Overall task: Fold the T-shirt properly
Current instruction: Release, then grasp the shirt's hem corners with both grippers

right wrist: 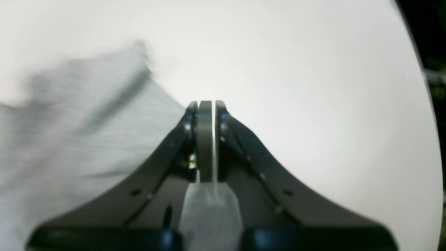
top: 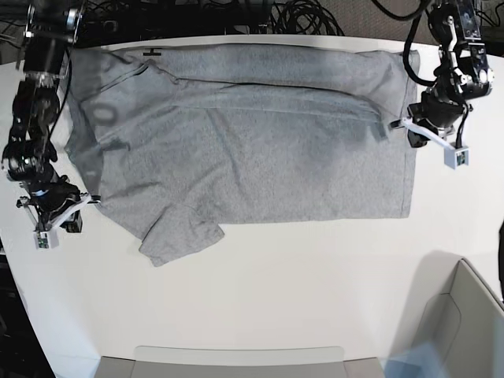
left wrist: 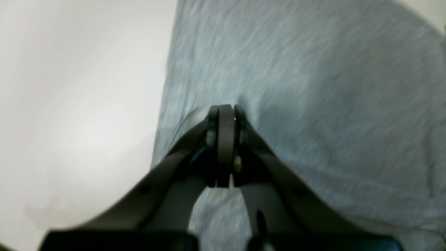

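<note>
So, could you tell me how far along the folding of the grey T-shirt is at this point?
Early stage. Done: the heather-grey short-sleeved cotton T-shirt lies spread on the white table, its far edge apparently turned over, no finished fold. In hand: the left gripper is shut on fabric at the hem side; the right gripper is closed at the sleeve side, cloth showing beneath it. Left: sleeves and body still need folding in.
</note>
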`<state>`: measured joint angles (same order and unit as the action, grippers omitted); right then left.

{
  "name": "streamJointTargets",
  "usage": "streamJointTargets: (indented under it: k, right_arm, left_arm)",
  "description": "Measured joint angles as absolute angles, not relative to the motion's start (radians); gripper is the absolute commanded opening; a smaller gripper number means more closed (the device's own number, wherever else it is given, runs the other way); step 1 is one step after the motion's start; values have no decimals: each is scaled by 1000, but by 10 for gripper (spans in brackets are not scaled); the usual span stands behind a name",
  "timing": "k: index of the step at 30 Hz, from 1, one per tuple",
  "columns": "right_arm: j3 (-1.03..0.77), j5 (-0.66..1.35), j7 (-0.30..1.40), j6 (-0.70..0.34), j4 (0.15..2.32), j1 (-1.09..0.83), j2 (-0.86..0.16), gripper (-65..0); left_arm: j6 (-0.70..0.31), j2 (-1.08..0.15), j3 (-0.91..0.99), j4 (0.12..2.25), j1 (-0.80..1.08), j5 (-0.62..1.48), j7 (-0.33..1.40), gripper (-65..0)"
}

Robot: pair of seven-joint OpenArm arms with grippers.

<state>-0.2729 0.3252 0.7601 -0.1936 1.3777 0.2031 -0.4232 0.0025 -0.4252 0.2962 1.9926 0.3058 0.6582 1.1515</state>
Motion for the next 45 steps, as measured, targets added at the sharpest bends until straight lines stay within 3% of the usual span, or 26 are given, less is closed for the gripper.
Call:
streamJointTargets:
  k: [4,8,11,15,19,23,25,29,31,36,45]
  right_arm:
    - [-176,234,591,-197,1082,318,-402,-637]
    - [-83,245,404,-179,888,308,-414,-637]
    - [-53,236,466,-175,969,255,-424,-637]
    - [-65,330,508,-189,1212,44,-453,-637]
    - [-197,427,610,-201,1382,-134,-478,-637]
    - [-260,416,664,-193,1448,-157,-473,-634]
    - [-260,418,668,-193,1478,-129,-471,-591]
    - [-260,423,651,-194,1518,-28,-471,-389]
    - [-258,420,657,-194,1510,23,-471,-332]
    - [-207,424,647,-194,1298,216,-448,-333]
    - [22,416,385,-249,767,430,-438,-333]
  left_arm:
    - [4,-351,306,1992,311,656,1153,-650]
    - [6,-285,307,1987,316,652,1167,-650]
    - [1,-254,307,1965,312,654,1152,-650]
    - [3,-241,308,1949,308,654,1159,-650]
    - [4,-243,308,1952,306,653,1156,-650]
    - [3,-244,309,1939,302,654,1152,-650]
    - [5,-243,308,1922,293,654,1157,-650]
    - [4,-243,303,1920,282,654,1155,-650]
    - [4,-242,303,1920,282,654,1155,-650]
    - [4,-244,306,1920,287,654,1155,-650]
    - [4,-227,303,1920,285,657,1156,-650]
